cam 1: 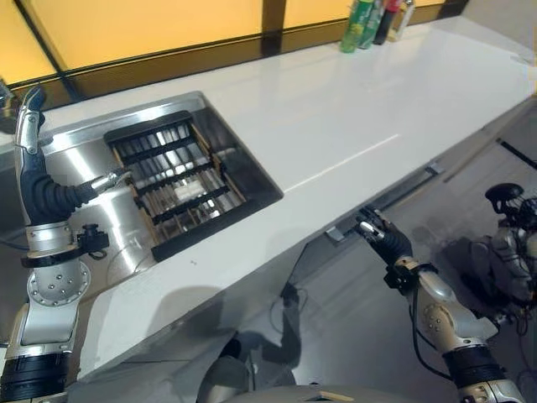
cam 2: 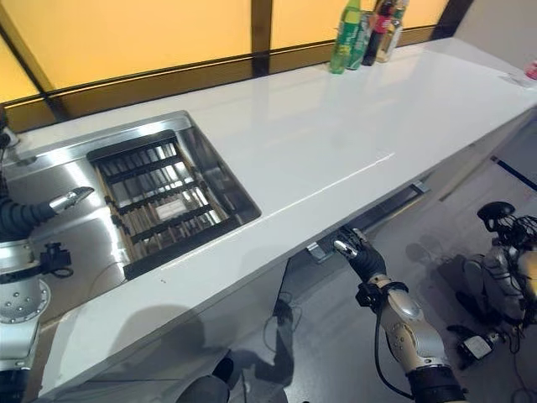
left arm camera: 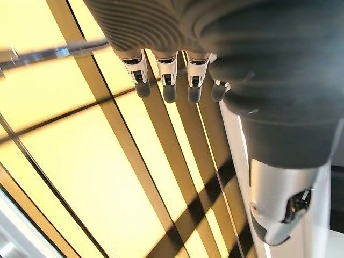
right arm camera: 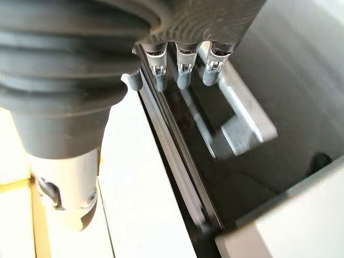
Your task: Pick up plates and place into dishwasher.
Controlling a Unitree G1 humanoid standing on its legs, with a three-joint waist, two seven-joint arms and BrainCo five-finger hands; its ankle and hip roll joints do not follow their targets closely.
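Note:
No plate is in sight. The dishwasher's grey front runs under the white counter (cam 1: 336, 126), with a silver bar handle (cam 1: 411, 183) just below the counter's edge. My right hand (cam 1: 388, 239) is at the near end of that handle, by its bracket (right arm camera: 244, 126). In the right wrist view its fingers (right arm camera: 183, 72) are straight and reach over the bar without curling round it. My left hand (cam 1: 46, 197) is raised beside the sink (cam 1: 75, 143), its fingers (left arm camera: 166, 80) straight and pointing up at the yellow window, holding nothing.
A dark slatted rack (cam 1: 172, 180) lies in the steel sink. Several bottles (cam 1: 369, 21) stand at the counter's back edge, by the window. Silver and black equipment (cam 1: 512, 243) sits on the floor at the right.

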